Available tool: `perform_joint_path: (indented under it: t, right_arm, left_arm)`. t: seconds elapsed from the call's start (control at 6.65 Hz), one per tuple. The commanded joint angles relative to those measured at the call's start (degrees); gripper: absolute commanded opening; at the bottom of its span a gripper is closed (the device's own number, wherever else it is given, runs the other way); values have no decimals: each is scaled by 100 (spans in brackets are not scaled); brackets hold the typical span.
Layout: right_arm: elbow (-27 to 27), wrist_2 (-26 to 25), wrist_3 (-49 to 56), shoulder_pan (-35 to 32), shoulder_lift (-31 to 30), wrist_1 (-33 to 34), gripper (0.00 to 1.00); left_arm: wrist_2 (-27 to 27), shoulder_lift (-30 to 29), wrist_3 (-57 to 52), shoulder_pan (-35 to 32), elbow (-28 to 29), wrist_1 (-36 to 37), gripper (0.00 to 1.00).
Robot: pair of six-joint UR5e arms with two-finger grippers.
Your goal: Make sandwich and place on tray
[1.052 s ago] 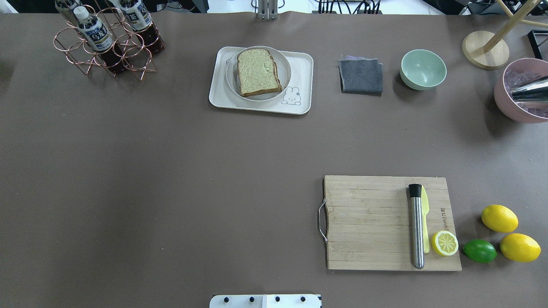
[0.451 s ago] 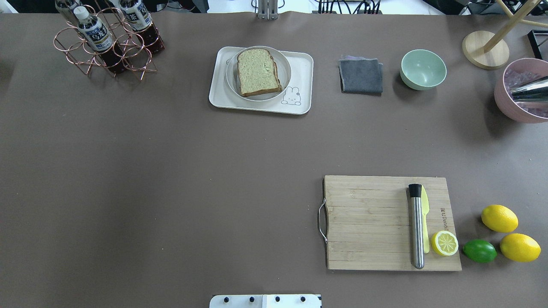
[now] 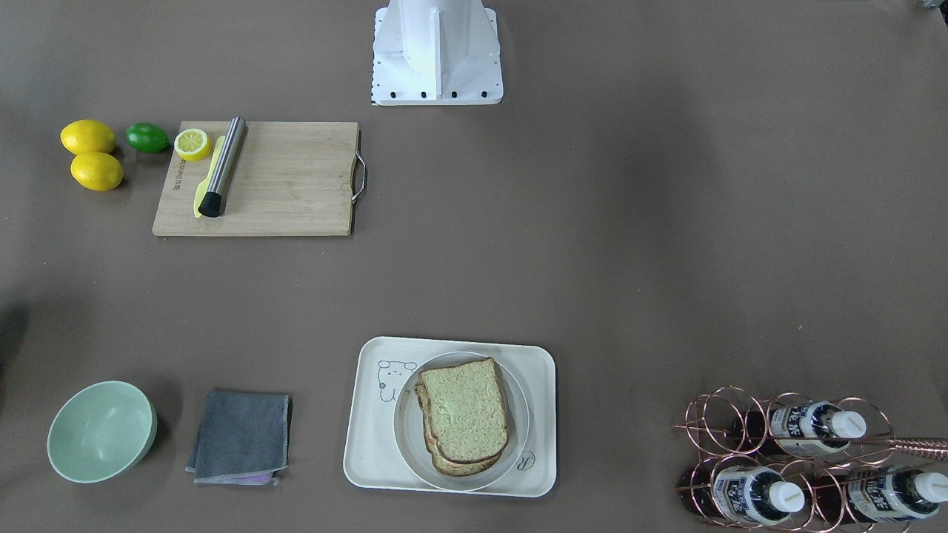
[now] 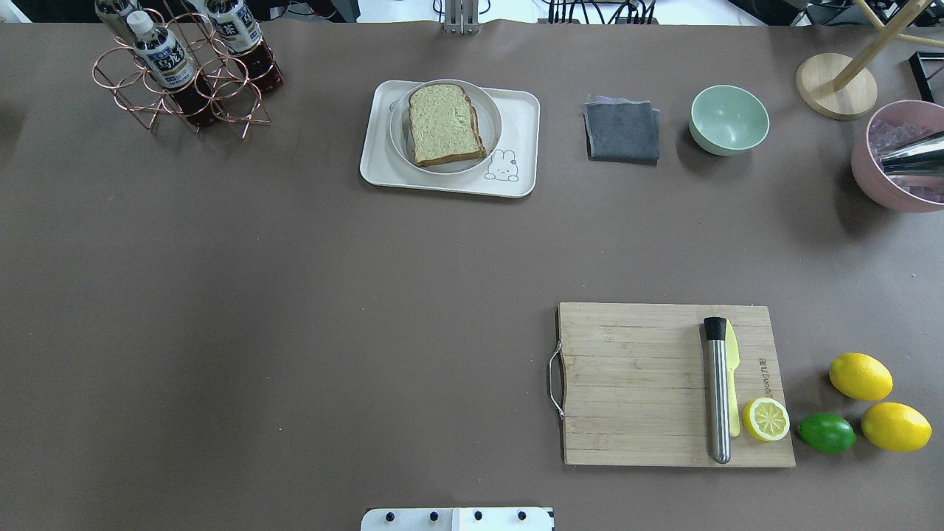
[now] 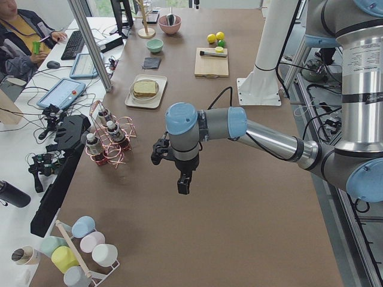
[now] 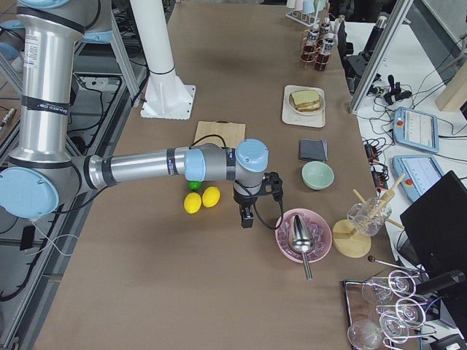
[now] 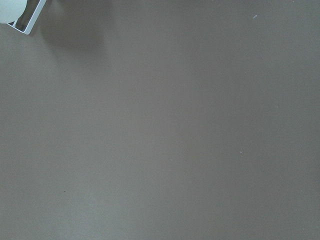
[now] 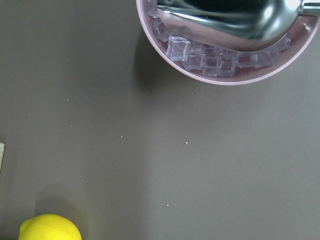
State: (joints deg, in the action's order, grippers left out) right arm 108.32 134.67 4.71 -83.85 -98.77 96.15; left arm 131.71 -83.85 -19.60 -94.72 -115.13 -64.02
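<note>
Sitting on tray (image 4: 525, 110) nr far table (image 4: 295, 295) edge: sandwich (image 4: 442, 124); left gripper (image 5: 183, 186), right gripper (image 6: 247, 219): can't tell state.

Cutting board (image 4: 634, 383) bears steel rod (image 4: 717, 398), lemon half (image 4: 766, 419); green bowl (image 4: 729, 122) beside grey cloth (image 4: 622, 131).

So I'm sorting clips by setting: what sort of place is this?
Probably a robotics lab, not a real kitchen: a robot arm over a brown-covered table, teach pendants on a side desk, and the sandwich on a plate on the tray.
</note>
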Motion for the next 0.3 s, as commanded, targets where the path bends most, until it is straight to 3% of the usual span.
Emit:
perform_joint_path:
  t: [0.0,0.15]
  right_arm:
    - [-4,-2,4,9,24,-9,100]
    - [-13,-2,4,17,33,-9,100]
  left_arm:
    - [4,9,0,-3,-10,4,97]
    - [4,18,18,-3,-1,4,97]
